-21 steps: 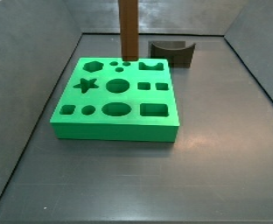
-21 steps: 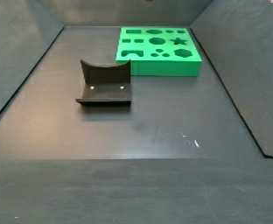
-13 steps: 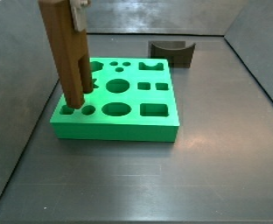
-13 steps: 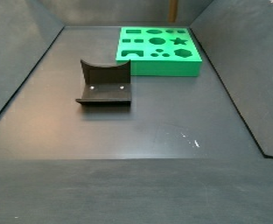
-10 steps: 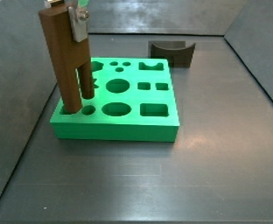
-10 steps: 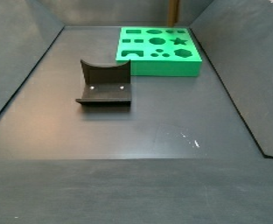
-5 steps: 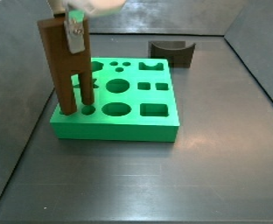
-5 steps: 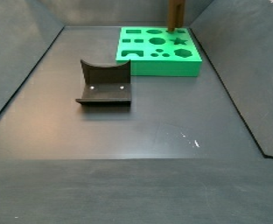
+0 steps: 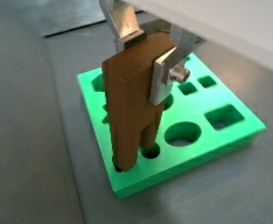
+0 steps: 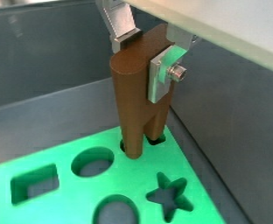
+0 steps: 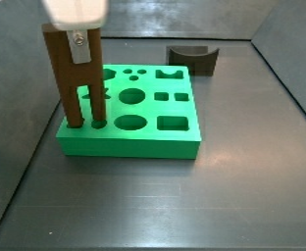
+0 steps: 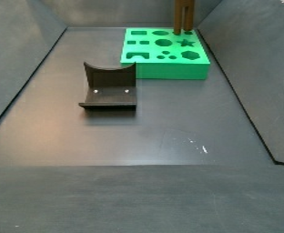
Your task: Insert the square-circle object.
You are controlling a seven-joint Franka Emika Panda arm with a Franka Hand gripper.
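My gripper (image 11: pixel 75 39) is shut on the square-circle object (image 11: pixel 75 83), a tall brown piece with two prongs, one rounded and one square. It stands upright over the near left corner of the green board (image 11: pixel 129 147). The prong tips sit at two small holes there; how deep they reach I cannot tell. In both wrist views the silver fingers (image 9: pixel 168 68) (image 10: pixel 166 72) clamp the piece's top (image 9: pixel 133 105) (image 10: pixel 133 96), with my gripper (image 9: pixel 145 52) (image 10: pixel 143 52) above the board (image 9: pixel 209 147) (image 10: pixel 133 175). In a side view the piece (image 12: pixel 182 16) shows at the board's far corner (image 12: pixel 169 72).
The dark fixture (image 11: pixel 192 57) stands on the floor behind the board's far right corner; in a side view it (image 12: pixel 108 86) stands right by the board's near left corner. Grey walls enclose the floor. The board has several other shaped holes, among them a star, circle, oval and square.
My gripper has come down with the square-circle object, and its prong tips now meet the two small holes at the board's corner.
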